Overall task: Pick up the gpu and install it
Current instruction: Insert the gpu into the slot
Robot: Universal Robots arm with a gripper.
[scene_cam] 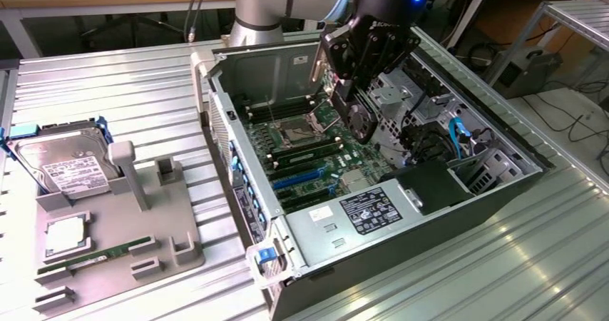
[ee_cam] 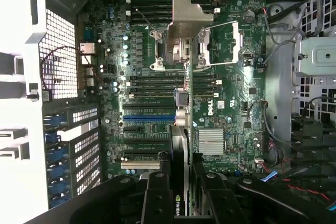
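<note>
The gripper (scene_cam: 350, 85) is clenched on the graphics card (scene_cam: 359, 121), holding it on edge over the motherboard (scene_cam: 314, 146) inside the open computer case (scene_cam: 428, 253). From the wrist, the card (ee_cam: 178, 145) runs between the black fingers (ee_cam: 157, 192), beside the blue slots (ee_cam: 147, 118). A hard drive (scene_cam: 62, 167) and a memory stick (scene_cam: 95, 253) lie on the grey tray (scene_cam: 162, 225) beside the case

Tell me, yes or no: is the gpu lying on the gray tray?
No, the claw grips the gpu over the motherboard inside the open case.
</note>
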